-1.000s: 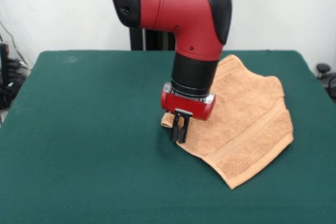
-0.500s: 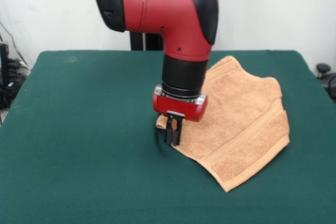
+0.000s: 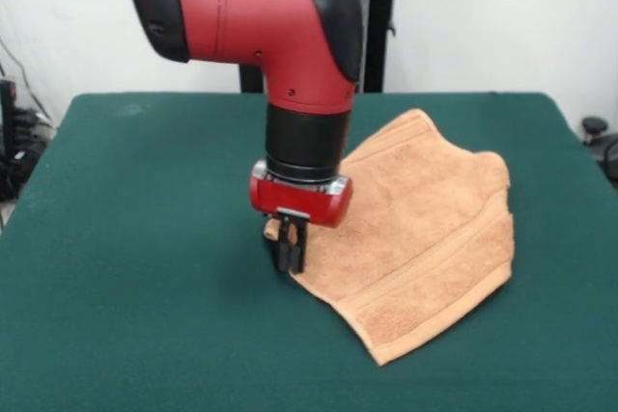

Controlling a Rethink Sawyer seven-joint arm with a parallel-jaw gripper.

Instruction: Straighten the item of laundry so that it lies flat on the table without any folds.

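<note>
The towel [image 3: 415,229] is spread on the right half of the green worktop [image 3: 145,238], slightly beyond the middle. Its left corner is held by the gripper [image 3: 291,250], whose fingers [image 3: 286,248] are pressed together on the cloth, low and almost touching the worktop. The corner is probably held so low in order that the cloth can be dragged along the surface and not lifted, so that the rest of it is smoothed by friction.

The towel lies turned like a diamond, not parallel to the worktop's edges. One corner points toward the camera, one toward the far side, and the gripped one toward the left. The woven band [image 3: 435,267] runs along the near right edge, from the near corner up toward the right corner. The long axis cannot be told surely, since the towel looks roughly square. The gripped corner is seen bunched, so the cloth is judged not yet flat.
</note>
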